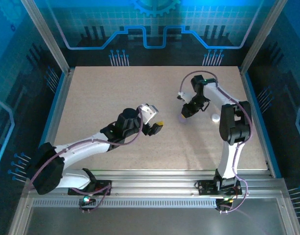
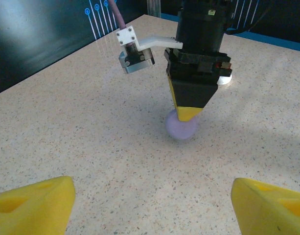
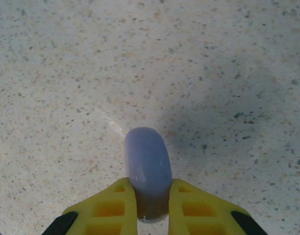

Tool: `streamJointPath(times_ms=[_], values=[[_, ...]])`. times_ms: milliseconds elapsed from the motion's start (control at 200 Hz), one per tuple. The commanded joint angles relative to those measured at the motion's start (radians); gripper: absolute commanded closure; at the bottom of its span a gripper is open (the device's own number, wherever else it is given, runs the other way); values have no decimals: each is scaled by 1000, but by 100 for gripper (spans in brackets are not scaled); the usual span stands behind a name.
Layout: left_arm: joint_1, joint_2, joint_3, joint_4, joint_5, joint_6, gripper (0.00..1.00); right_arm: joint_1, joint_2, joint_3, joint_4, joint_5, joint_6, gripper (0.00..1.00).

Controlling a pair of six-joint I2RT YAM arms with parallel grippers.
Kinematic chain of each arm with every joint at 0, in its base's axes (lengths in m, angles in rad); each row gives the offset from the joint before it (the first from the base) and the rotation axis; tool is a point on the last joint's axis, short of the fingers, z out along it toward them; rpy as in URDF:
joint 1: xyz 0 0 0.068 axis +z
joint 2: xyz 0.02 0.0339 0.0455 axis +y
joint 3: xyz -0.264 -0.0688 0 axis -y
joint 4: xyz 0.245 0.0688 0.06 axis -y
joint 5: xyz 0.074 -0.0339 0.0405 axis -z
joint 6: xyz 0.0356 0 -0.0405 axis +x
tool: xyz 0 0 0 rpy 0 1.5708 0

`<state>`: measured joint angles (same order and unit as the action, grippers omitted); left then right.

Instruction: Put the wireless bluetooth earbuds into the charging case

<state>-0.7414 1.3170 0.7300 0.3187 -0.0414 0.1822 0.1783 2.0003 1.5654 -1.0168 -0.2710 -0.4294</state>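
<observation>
My right gripper (image 3: pixel 152 188) is shut on the lavender charging case (image 3: pixel 146 159), pinching its flat sides so it stands on edge just above the table. In the left wrist view the case (image 2: pixel 180 129) pokes out below the right gripper's yellow fingertips (image 2: pixel 188 112). From above, the right gripper (image 1: pixel 185 113) points down at mid-right with the case (image 1: pixel 182 118) under it. My left gripper (image 1: pixel 157 126) hovers to its left, open and holding nothing, its yellow fingers (image 2: pixel 37 200) spread wide and aimed at the case. The earbuds are out of view.
A small off-white disc (image 1: pixel 216 117) lies on the speckled table (image 1: pixel 115 98) right of the held case, close to the right arm; it also peeks out behind the right gripper (image 2: pixel 224 79). Blue rails and glass walls edge the table.
</observation>
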Motion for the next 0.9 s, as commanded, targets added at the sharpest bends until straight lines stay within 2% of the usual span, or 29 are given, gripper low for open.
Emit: streamJointPath(times_ms=[0, 125, 375, 640, 895], values=[[7, 29, 42, 2, 0, -29, 16, -39, 41, 58, -80, -57, 23, 85], [10, 53, 60, 7, 13, -42, 16, -65, 87, 109, -116, -104, 27, 85], [11, 70, 72, 5, 44, -55, 17, -95, 173, 175, -170, -111, 35, 85], [15, 66, 66, 32, 15, -52, 17, -111, 218, 196, -177, -106, 47, 84], [16, 62, 63, 30, 19, -55, 17, -129, 226, 201, -161, -77, 68, 71]])
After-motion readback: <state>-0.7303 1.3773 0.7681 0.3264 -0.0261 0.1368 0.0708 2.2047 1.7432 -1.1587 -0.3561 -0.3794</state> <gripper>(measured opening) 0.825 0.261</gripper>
